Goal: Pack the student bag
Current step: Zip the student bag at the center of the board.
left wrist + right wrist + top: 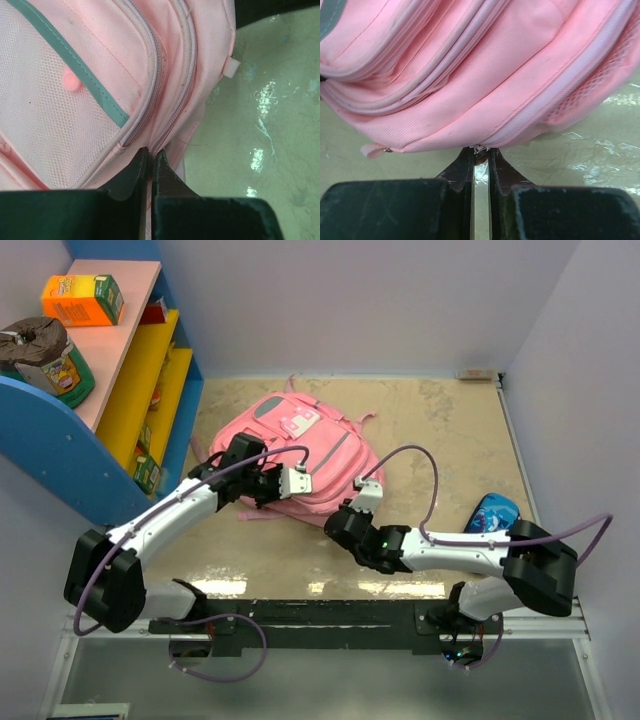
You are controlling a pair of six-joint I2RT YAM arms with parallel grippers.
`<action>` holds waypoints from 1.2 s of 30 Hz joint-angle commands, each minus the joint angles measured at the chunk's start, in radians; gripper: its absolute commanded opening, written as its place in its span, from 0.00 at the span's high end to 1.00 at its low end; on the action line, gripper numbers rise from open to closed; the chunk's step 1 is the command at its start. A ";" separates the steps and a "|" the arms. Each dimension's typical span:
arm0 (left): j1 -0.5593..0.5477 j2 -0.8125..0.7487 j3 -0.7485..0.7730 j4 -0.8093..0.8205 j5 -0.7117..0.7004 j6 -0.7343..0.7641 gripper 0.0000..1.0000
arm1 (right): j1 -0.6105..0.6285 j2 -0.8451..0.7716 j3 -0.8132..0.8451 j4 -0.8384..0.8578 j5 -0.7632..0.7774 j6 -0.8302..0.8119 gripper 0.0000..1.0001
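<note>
Two end effectors almost closed | left end effector (150, 152) pinches fabric at a zip seam of the student bag (300, 440) | right end effector (480, 149) nips its near edge, probably a zip pull | bag toward far left tabletop (450, 440) corner | soft, floppy, likely light: hold seams or straps.

Bright, even light; glare on the table (440, 440).

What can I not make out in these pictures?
Inside of the bag: all views, its fabric hides it.
Which part the left tool pinches: left wrist view, its fingertips cover it.
Near end of the pouch: top view, the right arm covers it.
Print on the orange box: top view, too small.
</note>
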 commanded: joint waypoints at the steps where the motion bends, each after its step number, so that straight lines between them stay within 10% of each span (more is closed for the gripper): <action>1: 0.009 -0.065 -0.039 -0.146 -0.036 0.075 1.00 | -0.056 -0.093 -0.036 -0.113 0.066 0.019 1.00; 16: 0.022 -0.144 -0.030 -0.217 -0.106 0.133 0.98 | -0.119 -0.238 -0.083 -0.144 -0.049 -0.133 1.00; 25: 0.016 -0.098 0.160 -0.272 0.067 -0.045 0.25 | -0.119 -0.294 -0.205 0.078 -0.303 -0.219 1.00; 36: -0.276 -0.060 0.120 -0.149 0.124 -0.148 0.21 | -0.119 -0.312 -0.211 0.147 -0.398 -0.246 1.00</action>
